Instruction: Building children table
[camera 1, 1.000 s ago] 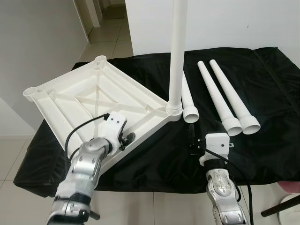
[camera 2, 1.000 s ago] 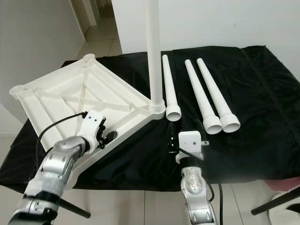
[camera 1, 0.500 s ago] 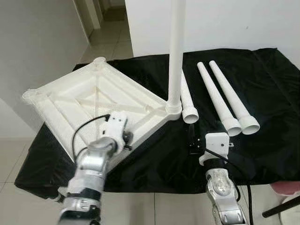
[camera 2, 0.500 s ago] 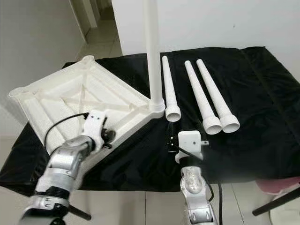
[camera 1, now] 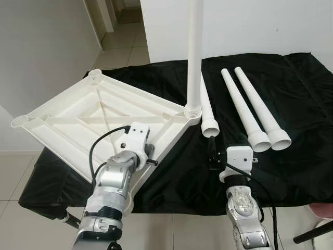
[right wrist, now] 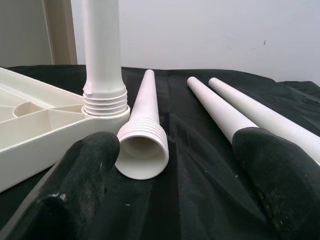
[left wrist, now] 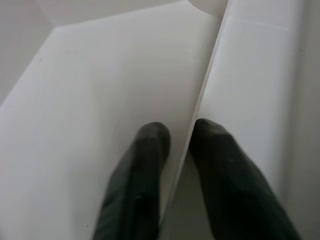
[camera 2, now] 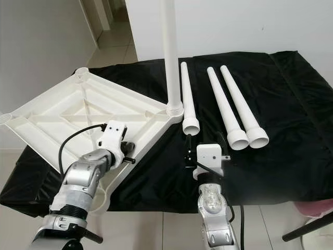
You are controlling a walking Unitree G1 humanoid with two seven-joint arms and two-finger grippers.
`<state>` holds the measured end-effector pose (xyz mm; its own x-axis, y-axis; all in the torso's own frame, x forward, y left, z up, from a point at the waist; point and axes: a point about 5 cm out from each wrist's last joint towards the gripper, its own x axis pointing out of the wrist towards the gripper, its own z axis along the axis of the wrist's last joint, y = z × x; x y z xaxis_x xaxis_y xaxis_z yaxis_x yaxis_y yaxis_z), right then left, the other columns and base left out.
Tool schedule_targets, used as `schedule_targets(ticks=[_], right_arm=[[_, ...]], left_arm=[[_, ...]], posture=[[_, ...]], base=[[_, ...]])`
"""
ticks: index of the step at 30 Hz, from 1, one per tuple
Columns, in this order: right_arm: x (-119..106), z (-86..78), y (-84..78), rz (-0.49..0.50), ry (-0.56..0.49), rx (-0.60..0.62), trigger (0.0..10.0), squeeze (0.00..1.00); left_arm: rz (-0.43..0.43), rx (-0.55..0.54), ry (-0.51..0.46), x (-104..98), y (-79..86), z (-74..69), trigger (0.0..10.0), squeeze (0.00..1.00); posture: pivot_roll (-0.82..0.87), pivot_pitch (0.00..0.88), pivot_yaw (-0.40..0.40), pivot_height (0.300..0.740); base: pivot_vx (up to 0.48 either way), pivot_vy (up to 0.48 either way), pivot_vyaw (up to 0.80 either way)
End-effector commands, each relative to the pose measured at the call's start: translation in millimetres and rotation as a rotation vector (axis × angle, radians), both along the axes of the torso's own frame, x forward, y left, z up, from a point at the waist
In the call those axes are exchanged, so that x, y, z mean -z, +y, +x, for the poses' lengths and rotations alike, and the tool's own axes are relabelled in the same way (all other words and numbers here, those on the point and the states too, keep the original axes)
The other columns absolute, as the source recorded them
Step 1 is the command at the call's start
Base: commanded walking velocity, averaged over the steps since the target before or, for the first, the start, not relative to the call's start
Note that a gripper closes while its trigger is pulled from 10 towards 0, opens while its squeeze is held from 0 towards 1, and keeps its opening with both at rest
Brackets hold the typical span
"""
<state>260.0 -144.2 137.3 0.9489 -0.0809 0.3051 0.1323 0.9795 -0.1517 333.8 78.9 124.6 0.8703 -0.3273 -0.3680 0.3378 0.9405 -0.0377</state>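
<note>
Tabletop (camera 1: 93, 112) of stiff, light white plastic is pinched at a thin rib by the left gripper (left wrist: 175, 137), jaws nearly closed. Loose leg (right wrist: 145, 135), smooth and slippery, is faced near the table's front edge by the right gripper (right wrist: 175, 165), jaws wide and empty; its threaded end looks best taken

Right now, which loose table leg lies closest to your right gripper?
The loose leg beside the upright screwed-in leg; its threaded mouth faces the open right gripper, while the other two legs lie farther right.

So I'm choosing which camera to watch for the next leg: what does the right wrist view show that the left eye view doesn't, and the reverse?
Right wrist view alone: the threads on the nearest loose leg's hollow mouth, between the right gripper's open fingers. Left eye view alone: the whole upside-down tabletop, with the left gripper at its edge. Both: the upright screwed-in leg, three loose legs, the black cloth.
</note>
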Motion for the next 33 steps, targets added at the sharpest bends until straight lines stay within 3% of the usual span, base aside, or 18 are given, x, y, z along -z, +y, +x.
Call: schedule_targets(ticks=[1,2,5,6,7,8,9,17,24,26,29,30,33], right_arm=[[3,0.5,3.1,0.009,0.009,-0.003,10.0,0.0],[3,0.5,3.1,0.009,0.009,-0.003,10.0,0.0],[4,-0.9,2.8,0.009,0.013,0.0,10.0,0.0],[4,-0.9,2.8,0.009,0.013,0.0,10.0,0.0],[5,-1.4,2.6,0.009,0.015,0.0,10.0,0.0],[5,-1.4,2.6,0.009,0.015,0.0,10.0,0.0],[6,-1.9,2.3,0.008,0.018,-0.001,10.0,0.0],[6,-1.2,1.6,0.001,0.023,-0.01,10.0,0.0],[7,-0.7,0.9,-0.004,0.027,-0.019,10.0,0.0],[8,-1.1,0.3,-0.009,0.031,-0.025,10.0,0.0],[9,-1.5,-0.3,-0.011,0.033,-0.026,10.0,0.0],[10,-2.0,-1.1,-0.014,0.035,-0.027,10.0,0.0],[11,-2.5,-1.6,-0.015,0.038,-0.027,10.0,0.0]], left_arm=[[-0.058,0.075,-0.063,-9,-10.2,-4.0,10.0,1.0],[-0.058,0.075,-0.063,-9,-10.2,-4.0,10.0,1.0],[-0.058,0.244,-0.267,-30,-11.9,-13.3,10.0,1.0],[-0.058,0.244,-0.267,-30,-11.9,-13.3,10.0,1.0],[-0.018,0.305,-0.325,-33,-10.7,-17.6,10.0,0.0],[-0.018,0.305,-0.325,-33,-10.7,-17.6,10.0,0.0],[0.01,0.403,-0.357,-34,-8.0,-23.6,10.0,0.0],[-0.048,0.534,-0.374,-40,22.9,-39.0,10.0,0.0],[-0.114,0.693,-0.297,-41,44.3,-57.5,10.0,0.0],[-0.077,0.783,-0.217,-35,60.2,-68.0,10.0,0.0],[-0.031,0.826,-0.183,-30,66.7,-71.9,10.0,0.0],[0.031,0.862,-0.147,-24,73.3,-75.0,10.0,0.0],[0.066,0.881,-0.116,-19,80.0,-76.9,10.0,0.0]], posture=[[-0.11,0.042,0.136,0.74],[-0.11,0.042,0.136,0.74],[-0.11,0.041,0.137,0.74],[-0.11,0.041,0.137,0.74],[-0.11,0.04,0.135,0.74],[-0.11,0.04,0.135,0.74],[-0.11,0.04,0.135,0.74],[-0.1,0.036,0.12,0.74],[-0.09,0.034,0.112,0.74],[-0.08,0.034,0.11,0.74],[-0.08,0.033,0.109,0.74],[-0.07,0.033,0.11,0.74],[-0.07,0.033,0.111,0.74]], base=[[0.0,0.0,0.0],[0.0,0.0,0.0],[0.0,0.0,0.0],[0.0,0.0,0.0],[0.0,0.0,0.0],[0.0,0.0,0.0],[0.0,0.0,0.0],[0.0,0.0,0.0],[0.0,0.0,0.0],[0.0,0.0,0.0],[0.0,0.0,0.0],[0.0,0.0,0.0],[0.0,0.0,0.0]])
